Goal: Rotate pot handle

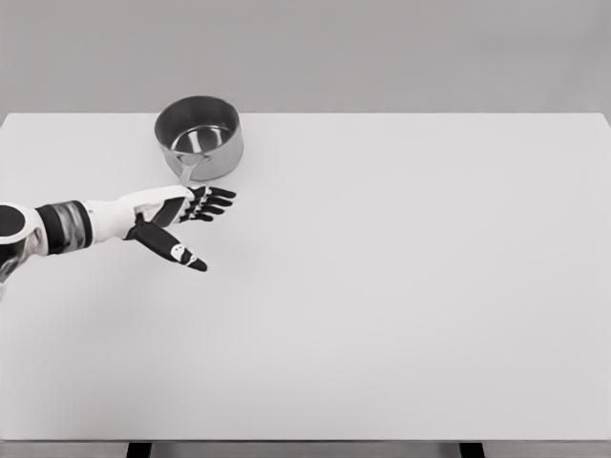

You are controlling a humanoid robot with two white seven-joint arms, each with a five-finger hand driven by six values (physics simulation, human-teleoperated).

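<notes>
Toward the far-left of the table (401, 315) sits the pot (199, 136), upright, open mouth up, nothing visible inside. Its handle (187, 170) sticks out from the near wall toward us, short and flat-looking, same grey metal as the body.

Left hand (177, 221) is just in front of the pot, arm coming in low from the left edge. Fingers (212, 202) extended and held loosely side by side, thumb splayed down and away, holding nothing. Fingertips sit just below and right of the handle's end; from this angle we can't tell if the knuckles touch it. Right arm isn't visible.

Handling, our read:
- Rigid steel-type shell, won't deform; any push on the handle goes straight into the whole pot.
- Empty, so likely light. It should turn or slide on the smooth tabletop with little force, and could skate away instead of pivoting.
- Polished surface, so probably slippery under the fingertips.
- Not fragile; tipping seems unlikely given the wide base.

Where we'd take it: near the handle's free end, for the longest lever. Either a side push with the flat of the fingers, or thumb and fingers closed across the handle for control in both directions. We'd keep force horizontal and low.
</notes>
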